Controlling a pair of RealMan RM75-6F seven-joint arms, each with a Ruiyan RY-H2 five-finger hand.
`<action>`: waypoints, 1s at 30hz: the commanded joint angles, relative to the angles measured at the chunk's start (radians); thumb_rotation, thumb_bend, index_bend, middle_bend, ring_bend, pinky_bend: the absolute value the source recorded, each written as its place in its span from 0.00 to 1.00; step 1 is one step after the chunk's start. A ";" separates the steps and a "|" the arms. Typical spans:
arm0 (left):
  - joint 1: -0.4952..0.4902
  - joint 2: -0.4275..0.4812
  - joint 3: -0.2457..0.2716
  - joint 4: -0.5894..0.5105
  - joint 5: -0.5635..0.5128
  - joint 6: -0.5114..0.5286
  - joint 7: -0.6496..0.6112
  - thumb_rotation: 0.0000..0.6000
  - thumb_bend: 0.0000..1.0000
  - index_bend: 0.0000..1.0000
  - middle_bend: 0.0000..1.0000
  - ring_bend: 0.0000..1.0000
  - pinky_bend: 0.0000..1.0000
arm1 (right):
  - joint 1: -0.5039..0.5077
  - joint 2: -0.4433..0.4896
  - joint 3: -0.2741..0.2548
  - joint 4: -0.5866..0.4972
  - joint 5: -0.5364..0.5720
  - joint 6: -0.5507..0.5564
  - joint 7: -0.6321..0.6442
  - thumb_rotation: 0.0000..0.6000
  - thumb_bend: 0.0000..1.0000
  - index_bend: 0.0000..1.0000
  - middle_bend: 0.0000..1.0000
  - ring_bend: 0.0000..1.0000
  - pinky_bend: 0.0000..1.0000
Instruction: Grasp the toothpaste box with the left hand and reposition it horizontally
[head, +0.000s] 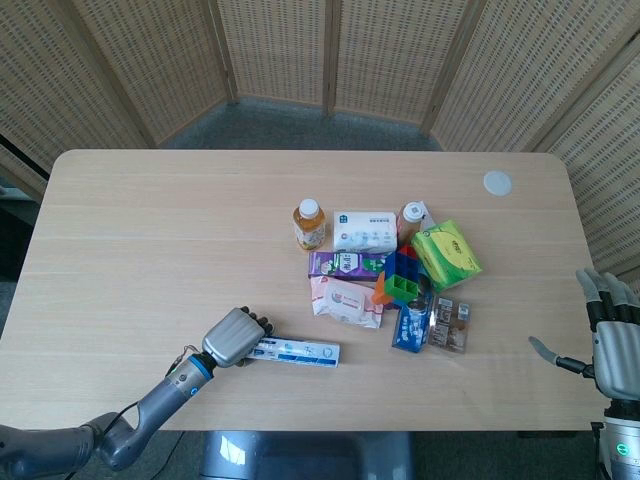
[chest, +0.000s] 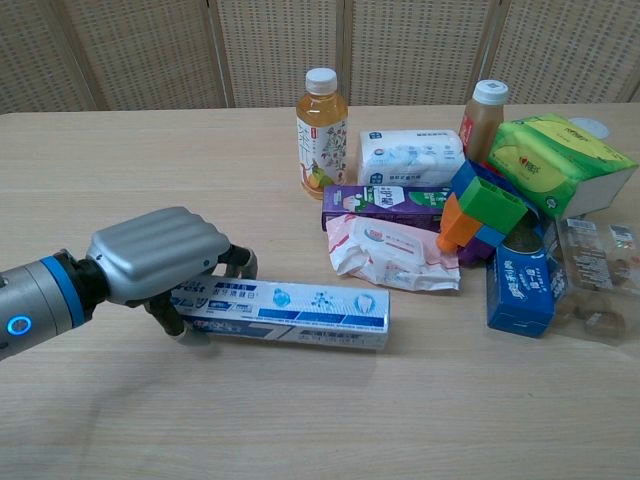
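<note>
The toothpaste box (chest: 290, 314) is a long blue and white carton lying lengthwise near the table's front edge, turned up onto a narrow side; in the head view the toothpaste box (head: 300, 351) points right from my left hand. My left hand (chest: 160, 255) grips the carton's left end, fingers curled over its top and the thumb beneath. In the head view my left hand (head: 231, 337) covers that end. My right hand (head: 610, 340) hovers at the far right edge with its fingers spread and nothing in it.
A cluster sits behind and right of the box: a juice bottle (chest: 321, 120), white tissue pack (chest: 411, 156), purple carton (chest: 386, 205), wipes pouch (chest: 390, 254), toy blocks (chest: 481, 213), green tissue pack (chest: 560, 162), blue box (chest: 520, 288) and clear snack pack (chest: 594, 280).
</note>
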 joint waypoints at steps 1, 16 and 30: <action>0.005 0.022 -0.017 -0.015 0.008 0.031 -0.020 1.00 0.20 0.54 0.55 0.62 0.53 | 0.002 -0.001 0.001 0.000 0.000 -0.003 -0.002 0.52 0.03 0.00 0.00 0.00 0.00; 0.059 0.333 -0.153 -0.338 0.038 0.267 -0.074 1.00 0.20 0.54 0.56 0.63 0.54 | 0.034 -0.035 0.002 0.010 0.004 -0.049 -0.034 0.52 0.03 0.00 0.00 0.00 0.00; 0.102 0.492 -0.219 -0.520 0.016 0.348 -0.039 1.00 0.20 0.55 0.57 0.63 0.54 | 0.039 -0.042 -0.005 0.013 0.006 -0.057 -0.045 0.53 0.03 0.00 0.00 0.00 0.00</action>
